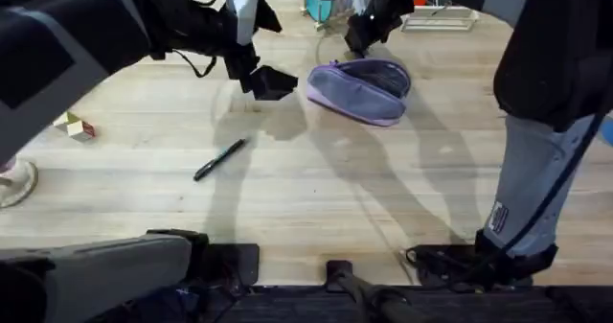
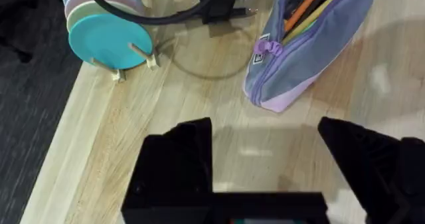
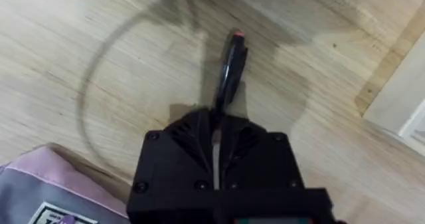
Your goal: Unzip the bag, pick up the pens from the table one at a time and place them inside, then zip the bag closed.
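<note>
Lavender bag lay unzipped on the surface; my right hand, pinched shut on a pen, hovered just behind it. Left hand was wide open, empty.

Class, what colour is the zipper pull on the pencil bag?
Bright purple; the zipper pull on the bag shows best in the left wrist view.

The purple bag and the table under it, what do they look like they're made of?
The bag looks like soft matte fabric: it slumps, with stitched seams and a plastic-looking zipper pull. The table appears to be light wood with a smooth, faintly glossy finish: plank seams and grain show.
</note>
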Available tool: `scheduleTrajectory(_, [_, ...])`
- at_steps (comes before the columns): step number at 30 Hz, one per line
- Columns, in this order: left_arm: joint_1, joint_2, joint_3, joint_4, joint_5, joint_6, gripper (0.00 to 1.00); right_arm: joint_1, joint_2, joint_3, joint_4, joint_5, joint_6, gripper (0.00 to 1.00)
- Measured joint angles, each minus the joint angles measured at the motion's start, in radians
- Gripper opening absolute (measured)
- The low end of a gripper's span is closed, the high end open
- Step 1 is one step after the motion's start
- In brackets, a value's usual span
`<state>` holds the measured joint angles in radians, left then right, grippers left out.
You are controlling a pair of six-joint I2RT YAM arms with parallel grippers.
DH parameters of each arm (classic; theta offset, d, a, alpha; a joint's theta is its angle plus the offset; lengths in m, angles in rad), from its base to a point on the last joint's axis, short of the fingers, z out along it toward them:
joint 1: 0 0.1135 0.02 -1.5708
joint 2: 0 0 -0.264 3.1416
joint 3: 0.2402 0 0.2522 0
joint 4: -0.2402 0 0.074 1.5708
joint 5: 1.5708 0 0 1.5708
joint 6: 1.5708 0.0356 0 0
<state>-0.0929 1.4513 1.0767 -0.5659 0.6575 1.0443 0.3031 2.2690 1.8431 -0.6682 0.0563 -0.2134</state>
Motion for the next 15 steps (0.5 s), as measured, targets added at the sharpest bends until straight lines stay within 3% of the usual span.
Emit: scheduleTrajectory(15, [0.0, 0.0, 0.0, 0.0, 0.0, 0.0, 0.993, 0.005, -0.001, 0.0, -0.002, 0.036, -0.005, 0.033])
